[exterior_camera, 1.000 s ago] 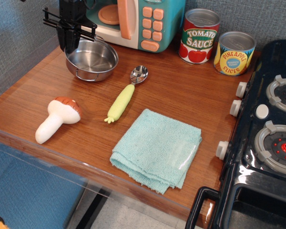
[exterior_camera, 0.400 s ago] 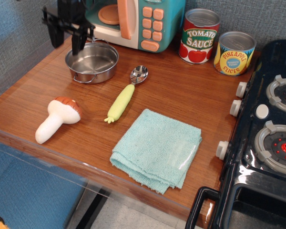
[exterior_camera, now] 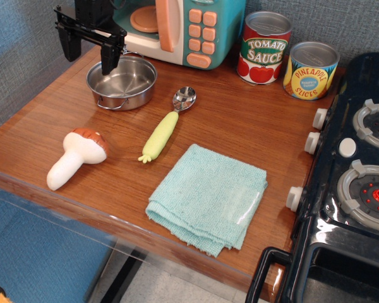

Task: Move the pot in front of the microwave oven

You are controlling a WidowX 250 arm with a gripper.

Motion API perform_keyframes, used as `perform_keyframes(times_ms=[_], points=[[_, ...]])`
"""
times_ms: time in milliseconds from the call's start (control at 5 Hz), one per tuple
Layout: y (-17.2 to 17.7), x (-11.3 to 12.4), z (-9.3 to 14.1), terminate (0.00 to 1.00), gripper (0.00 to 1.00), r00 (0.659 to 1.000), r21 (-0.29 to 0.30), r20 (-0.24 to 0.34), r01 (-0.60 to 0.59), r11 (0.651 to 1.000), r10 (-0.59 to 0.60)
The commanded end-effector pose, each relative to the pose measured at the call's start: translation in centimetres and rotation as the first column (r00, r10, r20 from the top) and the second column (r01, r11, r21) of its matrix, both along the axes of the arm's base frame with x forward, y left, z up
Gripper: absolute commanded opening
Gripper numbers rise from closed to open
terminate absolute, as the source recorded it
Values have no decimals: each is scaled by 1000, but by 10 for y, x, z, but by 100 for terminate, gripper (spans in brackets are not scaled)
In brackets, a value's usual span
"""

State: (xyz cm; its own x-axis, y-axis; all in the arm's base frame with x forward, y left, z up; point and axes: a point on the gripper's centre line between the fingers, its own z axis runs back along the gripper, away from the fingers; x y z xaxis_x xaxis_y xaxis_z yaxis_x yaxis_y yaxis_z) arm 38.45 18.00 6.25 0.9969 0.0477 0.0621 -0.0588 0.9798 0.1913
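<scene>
The shiny steel pot stands on the wooden table just in front of the microwave oven, near its open door side at the back left. It is empty. My black gripper hangs above the pot's left rim, open, its two fingers spread wide and holding nothing. One finger is over the pot's back left edge, the other is outside it to the left.
A spoon with a yellow-green handle lies right of the pot. A toy mushroom lies front left, a teal cloth in front. Two cans stand at the back. A black stove fills the right.
The gripper has let go of the pot's left rim, opened wide and risen a little. The pot stays in place in front of the microwave.
</scene>
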Motion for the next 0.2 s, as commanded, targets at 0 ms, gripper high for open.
perform_keyframes(times_ms=[0], points=[[5, -7, 41, 100, 100, 996, 37, 90, -5, 999, 2]])
